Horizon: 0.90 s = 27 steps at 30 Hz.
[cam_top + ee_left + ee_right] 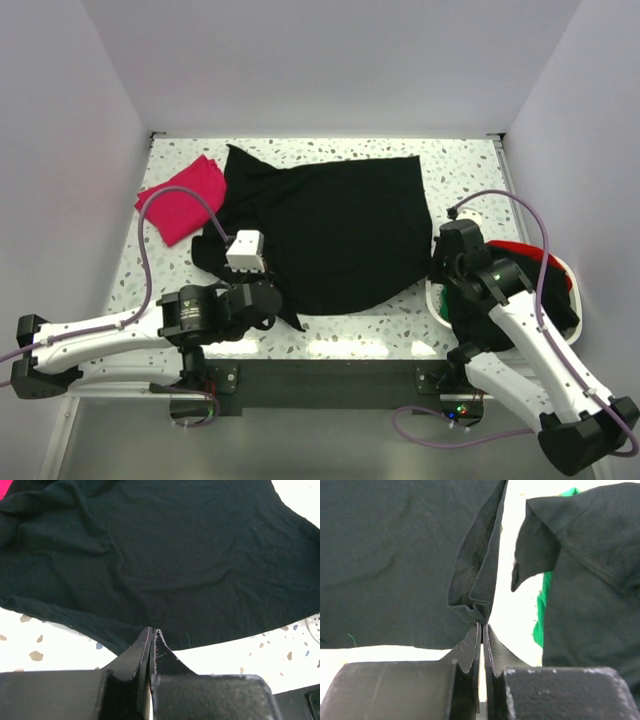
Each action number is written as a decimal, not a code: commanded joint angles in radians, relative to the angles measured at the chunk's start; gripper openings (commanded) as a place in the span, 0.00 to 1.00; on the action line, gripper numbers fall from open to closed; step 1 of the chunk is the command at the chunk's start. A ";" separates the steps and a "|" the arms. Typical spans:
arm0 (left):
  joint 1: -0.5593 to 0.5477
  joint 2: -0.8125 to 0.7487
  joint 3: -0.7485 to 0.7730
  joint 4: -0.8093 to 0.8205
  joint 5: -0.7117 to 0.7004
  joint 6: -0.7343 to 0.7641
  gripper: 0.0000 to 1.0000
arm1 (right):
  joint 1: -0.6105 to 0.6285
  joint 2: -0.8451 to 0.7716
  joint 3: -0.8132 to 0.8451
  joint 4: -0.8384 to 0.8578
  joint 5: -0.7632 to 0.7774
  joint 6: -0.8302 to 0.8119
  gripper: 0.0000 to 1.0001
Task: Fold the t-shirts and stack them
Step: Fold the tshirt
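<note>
- Magenta-pink t-shirt (pixel 183 208): folded, at the far left of the speckled table (pixel 450 170).
- Left gripper (pixel 151 631): jaws pressed together, pinching the near hem of the large black t-shirt (pixel 340 225).
- Large black t-shirt: lies spread across the table centre.
- Right gripper (pixel 483 626): jaws closed on a bunched fold of that shirt's right edge.
- White basket (pixel 568 275), far right: holds black cloth (pixel 590 580), red cloth (pixel 520 248) and green cloth (pixel 544 600).

Your overhead view is bright and evenly lit from above. The table (pixel 460 180) glares white along its near edge. The black shirt (pixel 340 230) swallows most fold detail. In both wrist views the fingers (pixel 130 665) look soft and the tabletop blows out to white.
</note>
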 commanded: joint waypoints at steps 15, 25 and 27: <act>-0.004 0.141 0.393 -0.529 0.252 -0.321 0.00 | -0.003 0.233 0.363 -0.464 0.007 0.066 0.00; -0.004 0.137 0.490 -0.529 0.359 -0.387 0.00 | -0.003 0.294 0.495 -0.653 -0.024 0.111 0.00; -0.003 0.147 0.473 -0.529 0.358 -0.419 0.00 | -0.003 0.309 0.499 -0.660 -0.024 0.113 0.00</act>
